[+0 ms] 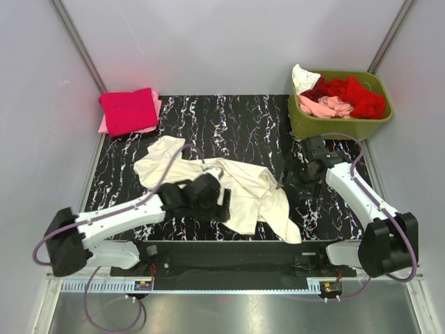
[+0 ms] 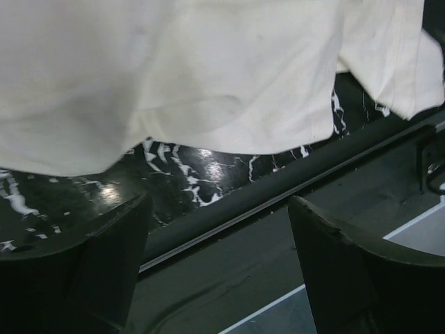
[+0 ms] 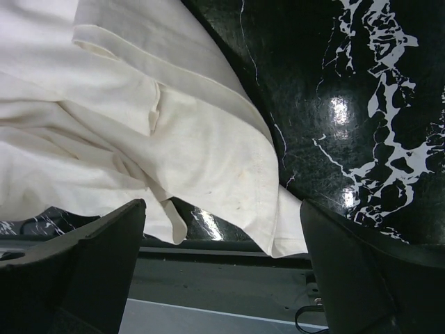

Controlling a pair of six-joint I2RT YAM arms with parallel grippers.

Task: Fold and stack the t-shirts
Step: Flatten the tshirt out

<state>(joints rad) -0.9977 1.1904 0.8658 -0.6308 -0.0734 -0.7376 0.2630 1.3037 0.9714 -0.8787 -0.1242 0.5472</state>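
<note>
Laundry count
One loose cream-white t-shirt (image 1: 243, 188); two stacked, magenta tee (image 1: 128, 110) over pale pink tee (image 1: 104, 126); one olive bin (image 1: 309, 126) holding at least three: white tee (image 1: 302, 76), pink tee (image 1: 327, 106), red tee (image 1: 356, 96).

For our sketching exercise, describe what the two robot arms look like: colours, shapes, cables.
The left arm and right arm match: smooth white links, chunky black joints and black bases. A thin lilac cable loops from each base along the arm. The jaws are black and blunt.
</note>
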